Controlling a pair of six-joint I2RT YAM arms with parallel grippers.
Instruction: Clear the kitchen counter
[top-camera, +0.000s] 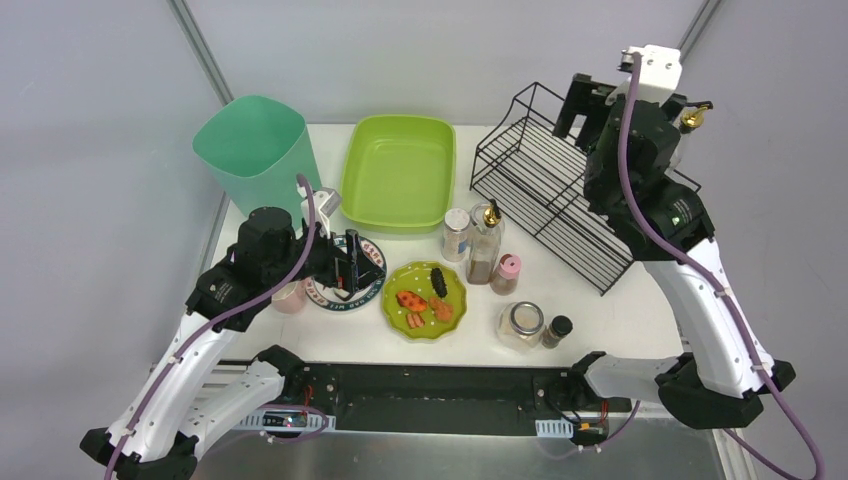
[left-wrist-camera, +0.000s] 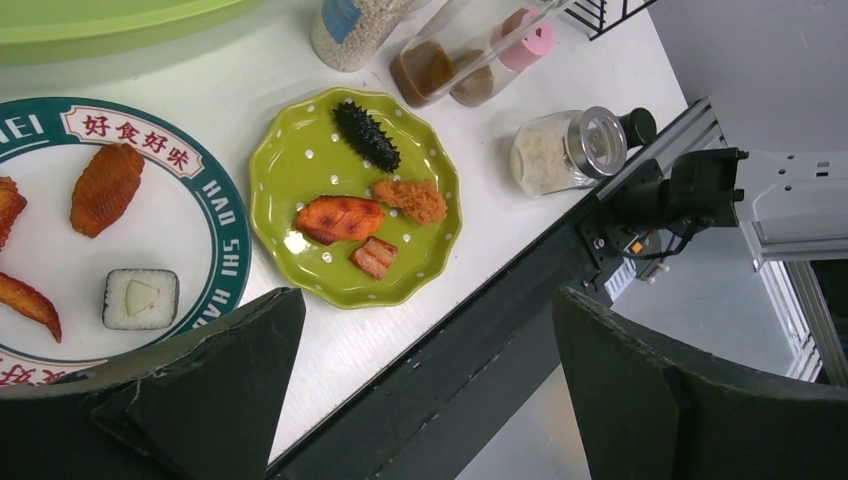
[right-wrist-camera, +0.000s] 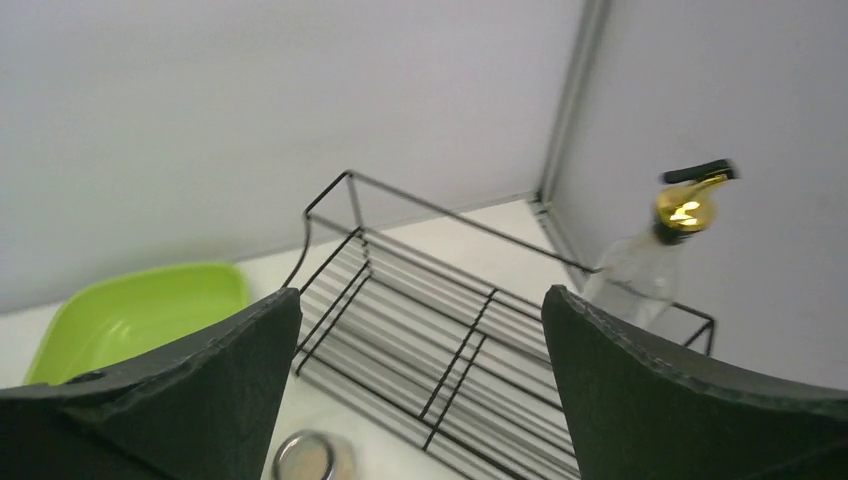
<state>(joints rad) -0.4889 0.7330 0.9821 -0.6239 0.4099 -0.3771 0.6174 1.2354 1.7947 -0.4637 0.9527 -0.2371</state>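
Left gripper (left-wrist-camera: 425, 300), spread wide and empty, hovers over the round plate (left-wrist-camera: 60, 250) at the front-left edge of the tabletop (left-wrist-camera: 495, 235), probably lining up a pickup, while the right gripper (right-wrist-camera: 420, 300), also spread, hangs above the wire rack (right-wrist-camera: 430, 340) at the back-right corner.

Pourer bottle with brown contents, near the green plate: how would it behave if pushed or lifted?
The bottle looks tall and narrow, so a push high up would probably tip it. Its clear, smooth wall suggests something stiff and maybe slippery. Only the lower part looks filled, so it is likely fairly light.
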